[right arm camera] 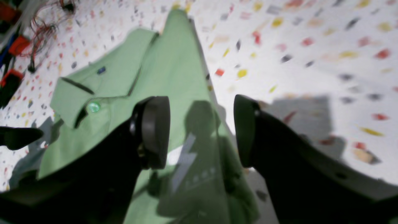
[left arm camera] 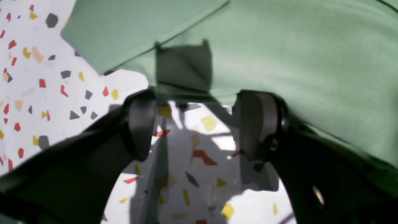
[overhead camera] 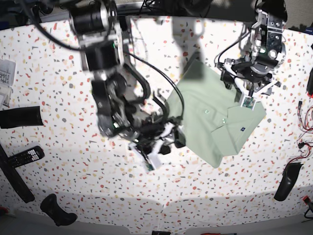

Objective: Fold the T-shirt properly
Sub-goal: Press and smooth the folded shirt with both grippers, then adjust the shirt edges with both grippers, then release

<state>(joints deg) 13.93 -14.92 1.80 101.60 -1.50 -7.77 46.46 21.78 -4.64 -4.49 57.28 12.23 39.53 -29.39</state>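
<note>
Two arms work over a white tabletop [overhead camera: 58,88] with coloured speckles, and much of the scene is covered by them. The T-shirt [overhead camera: 215,122], pale sage green, lies flat on the tabletop right of the middle in the base view, partly folded into a slanted shape, collar toward the lower right. Its left edge is hidden behind the right arm and its cables, and its upper right corner lies under the left arm.

In the right wrist view the shirt is blurred. The collar [right arm camera: 77,93] and one small button [right arm camera: 93,107] can be seen, also a tiny dark label [right arm camera: 101,70], but no writing on it can be read. A white slanted logo [right arm camera: 183,161] lies in the pincer's shadow; its small marks are too soft to read.

The right pincer [right arm camera: 202,130] hangs above the shirt's edge with the jaws well apart and nothing between them. The left pincer [left arm camera: 196,124] is also wide open and holds nothing; between its jaws only the tabletop shows, and the shirt's hem lies just beyond the fingertips. If the tips touch the cloth I cannot tell.

Some small things lie at the tabletop's borders: a dark remote [overhead camera: 24,156] at the left, and red wires [overhead camera: 303,142] at the right, cut off by the frame.
</note>
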